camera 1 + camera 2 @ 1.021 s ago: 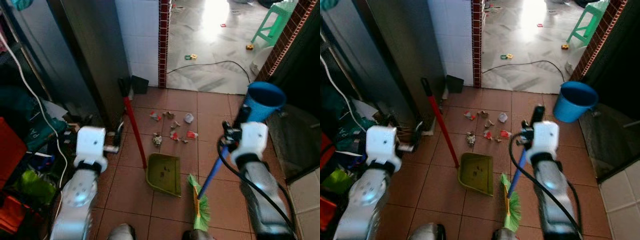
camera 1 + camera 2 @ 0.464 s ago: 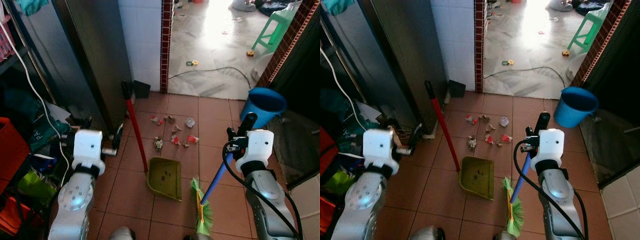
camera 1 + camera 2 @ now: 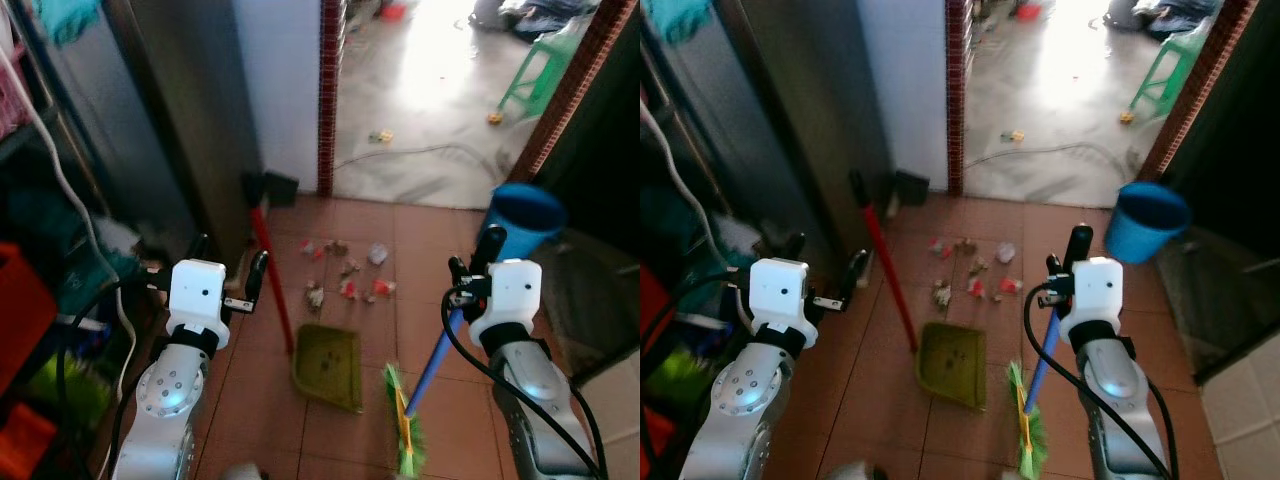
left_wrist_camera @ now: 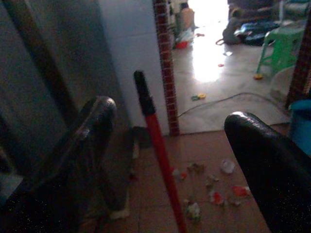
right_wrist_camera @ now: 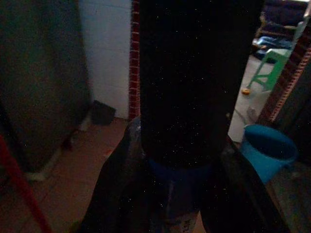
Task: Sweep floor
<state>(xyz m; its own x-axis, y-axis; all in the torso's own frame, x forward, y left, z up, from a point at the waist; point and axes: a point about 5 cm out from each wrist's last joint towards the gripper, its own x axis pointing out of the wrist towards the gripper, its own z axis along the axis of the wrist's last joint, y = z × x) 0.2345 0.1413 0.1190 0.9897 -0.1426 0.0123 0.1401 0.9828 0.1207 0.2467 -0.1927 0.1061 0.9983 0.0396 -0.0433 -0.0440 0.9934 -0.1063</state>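
A green dustpan [image 3: 328,367] lies on the brown tiles, its long red handle [image 3: 272,270] rising toward a black grip near the dark cabinet. My left gripper [image 3: 231,266] is open just left of that handle; in the left wrist view the handle [image 4: 158,155] stands between the two spread fingers [image 4: 92,145], untouched. My right gripper [image 3: 474,268] is shut on the blue handle [image 3: 435,355] of a broom whose green bristles [image 3: 405,435] rest on the floor right of the dustpan. Scraps of litter [image 3: 350,275] lie scattered beyond the pan.
A blue bucket [image 3: 527,212] stands at the right by a brick-edged doorway. A tall dark cabinet [image 3: 190,120] and cluttered shelves [image 3: 40,330] crowd the left. Beyond the doorway lie a pale floor, a cable [image 3: 420,155], small toys and a green stool [image 3: 535,60].
The camera has shifted. My left gripper has barely moved and is still left of the red handle. The right gripper still holds the broom.
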